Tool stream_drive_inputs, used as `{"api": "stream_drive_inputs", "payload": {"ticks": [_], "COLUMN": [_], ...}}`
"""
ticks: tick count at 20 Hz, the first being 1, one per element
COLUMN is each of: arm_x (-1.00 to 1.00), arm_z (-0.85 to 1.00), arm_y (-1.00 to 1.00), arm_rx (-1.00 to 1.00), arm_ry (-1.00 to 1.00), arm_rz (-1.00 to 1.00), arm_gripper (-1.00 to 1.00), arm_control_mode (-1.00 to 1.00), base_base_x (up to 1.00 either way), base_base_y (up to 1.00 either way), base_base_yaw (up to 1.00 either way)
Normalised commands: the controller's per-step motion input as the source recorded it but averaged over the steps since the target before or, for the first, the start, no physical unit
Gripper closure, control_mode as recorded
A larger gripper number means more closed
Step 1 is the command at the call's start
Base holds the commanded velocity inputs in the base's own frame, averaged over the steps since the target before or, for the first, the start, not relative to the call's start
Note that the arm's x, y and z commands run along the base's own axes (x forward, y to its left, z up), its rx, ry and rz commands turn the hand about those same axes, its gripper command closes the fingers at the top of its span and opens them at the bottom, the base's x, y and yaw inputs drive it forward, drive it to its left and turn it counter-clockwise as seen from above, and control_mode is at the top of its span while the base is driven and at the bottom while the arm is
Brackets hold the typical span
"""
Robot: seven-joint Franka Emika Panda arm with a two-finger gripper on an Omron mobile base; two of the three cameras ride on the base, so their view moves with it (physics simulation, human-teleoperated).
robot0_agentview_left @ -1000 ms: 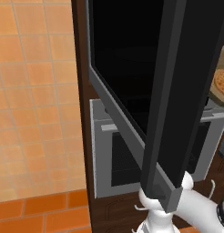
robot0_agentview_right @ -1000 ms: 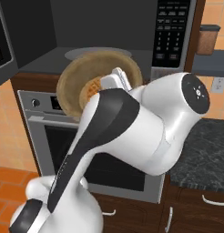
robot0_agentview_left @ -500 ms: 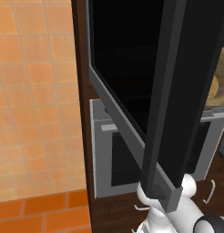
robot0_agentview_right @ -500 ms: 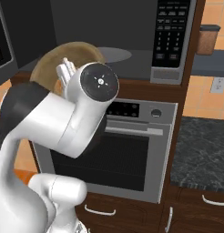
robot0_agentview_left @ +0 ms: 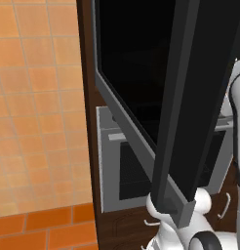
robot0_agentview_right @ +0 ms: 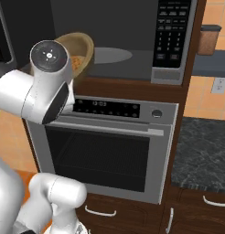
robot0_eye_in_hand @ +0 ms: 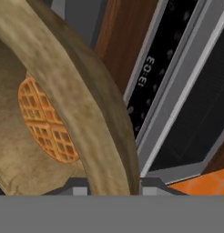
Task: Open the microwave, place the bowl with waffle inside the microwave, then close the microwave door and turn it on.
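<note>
A: Gripper state?

B: Hand view: gripper (robot0_eye_in_hand: 111, 184) has its two dark tips either side of the bowl (robot0_eye_in_hand: 82, 100) rim, rim running up between them. Clamped on the bowl.

A: Waffle?

B: Waffle (robot0_eye_in_hand: 45, 120) sits inside the bowl, left of the gripper and a bit above the tips in that view, resting against the inner wall. Bowl looks tipped hard relative to the camera.

A: Where's the bowl against the microwave?

B: Right base view: bowl (robot0_agentview_right: 80, 52) sits at the front left of the microwave (robot0_agentview_right: 132, 41) opening, behind the arm's round joint. Waffle (robot0_agentview_right: 77, 61) peeks orange in it. Can't tell whether the bowl touches the cavity floor. Pale round turntable (robot0_agentview_right: 112, 55) is right of the bowl, further into the cavity.

A: Door?

B: Microwave door (robot0_agentview_left: 156, 88) is swung open, big black panel close to the left base camera, off to the gripper's left side. Dark bar runs down its free edge.

A: Anything else near the gripper?

B: Oven (robot0_agentview_right: 109, 146) directly below it, display strip just under the bowl. In the hand view the oven's display (robot0_eye_in_hand: 145, 73) reads right of the gripper, tilted. Microwave keypad (robot0_agentview_right: 171, 32) is far right of the bowl. Brown canister (robot0_agentview_right: 208, 39) on a shelf beyond that, dark counter (robot0_agentview_right: 201, 153) lower right.
</note>
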Motion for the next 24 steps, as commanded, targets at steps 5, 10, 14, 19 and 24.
{"api": "stream_drive_inputs", "payload": {"ticks": [5, 10, 14, 19, 24], "arm_x": [0.94, 0.42, 0.67, 0.78, 0.70], "arm_z": [0.10, 0.23, 0.06, 0.04, 0.11], "arm_y": [0.00, 0.00, 0.05, 0.05, 0.00], "arm_rx": [0.10, 0.16, 0.04, 0.04, 0.08], "arm_ry": [0.12, 0.03, 0.00, 0.00, 0.00], "arm_rz": [-0.09, 0.00, 0.00, 0.00, 0.00], "arm_gripper": [1.00, 1.00, 1.00, 1.00, 1.00], "arm_control_mode": [-1.00, -1.00, -1.00, -1.00, -1.00], "base_base_x": [0.00, 0.00, 0.00, 0.00, 0.00], "base_base_y": [0.00, 0.00, 0.00, 0.00, 0.00], "base_base_yaw": [0.00, 0.00, 0.00, 0.00, 0.00]}}
